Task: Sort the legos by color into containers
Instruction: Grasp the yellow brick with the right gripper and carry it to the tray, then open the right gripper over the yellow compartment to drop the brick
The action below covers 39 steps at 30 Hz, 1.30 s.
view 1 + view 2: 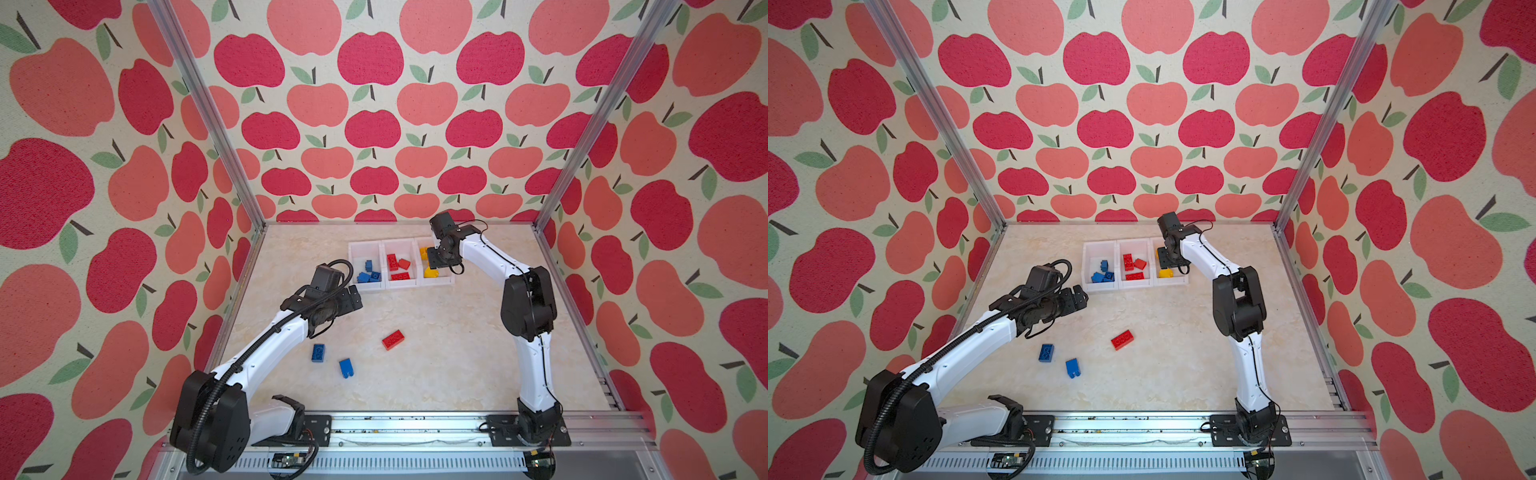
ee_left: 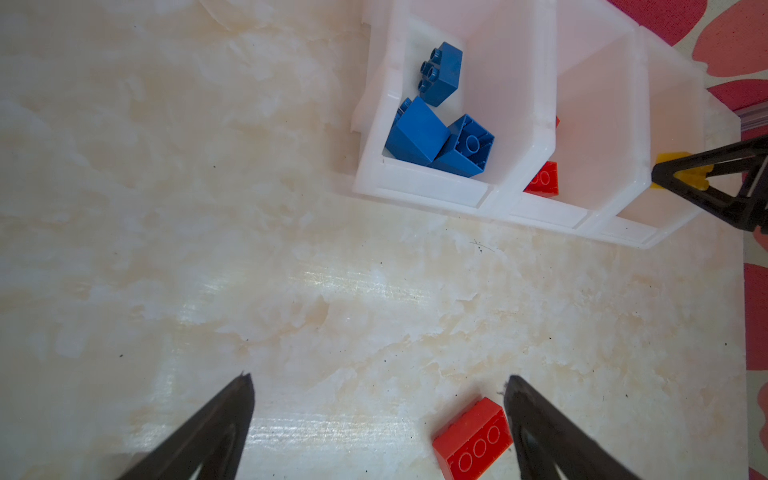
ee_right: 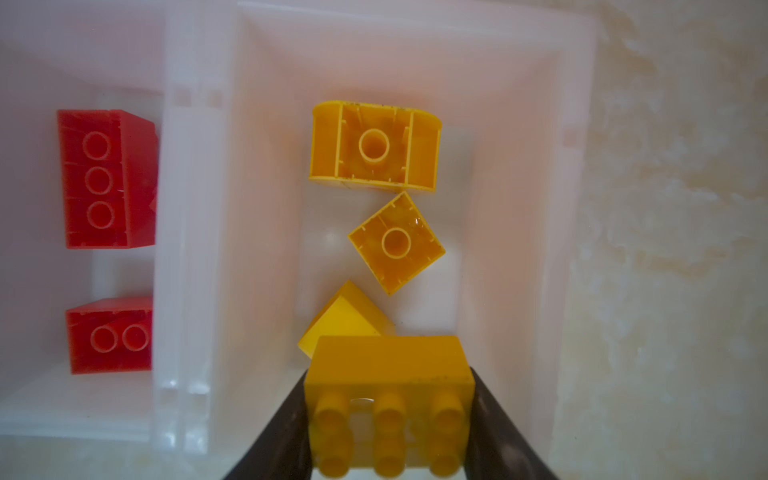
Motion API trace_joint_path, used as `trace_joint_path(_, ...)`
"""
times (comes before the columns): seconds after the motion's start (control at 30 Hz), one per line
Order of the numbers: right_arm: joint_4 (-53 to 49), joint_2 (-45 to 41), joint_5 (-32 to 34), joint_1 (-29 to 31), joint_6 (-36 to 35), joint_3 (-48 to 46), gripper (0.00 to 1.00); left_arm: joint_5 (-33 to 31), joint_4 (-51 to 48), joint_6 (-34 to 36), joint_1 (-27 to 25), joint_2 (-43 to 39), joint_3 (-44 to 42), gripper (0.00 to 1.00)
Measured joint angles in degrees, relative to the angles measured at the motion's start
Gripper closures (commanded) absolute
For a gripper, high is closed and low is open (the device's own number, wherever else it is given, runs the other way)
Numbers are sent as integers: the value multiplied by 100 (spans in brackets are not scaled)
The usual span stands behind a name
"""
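Three joined white containers stand at the back of the table. The left one holds blue legos, the middle one red legos, the right one yellow legos. My right gripper hangs over the right container, shut on an oblong yellow lego with its studs toward the camera. My left gripper is open and empty above the table, in front of the left container. A red oblong lego and two blue legos lie loose on the table.
The table is pale marbled, walled on three sides by apple-print panels with metal posts at the corners. Both arm bases sit on a rail along the front edge.
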Motion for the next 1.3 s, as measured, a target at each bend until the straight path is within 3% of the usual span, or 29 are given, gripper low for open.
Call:
trace_joint_path(0.37,-42,22,66,0,-11,85,37,46,24,0,4,-31,-52,3)
trace_joint_path(0.9,-85,7,57,7,9,94,33,44,15,0,4,-105,-98,2)
trace_joint_path(1.3,-42,-1272,-87,306,243,-1106,18,-293,-870,-157,4,-339,-103,0)
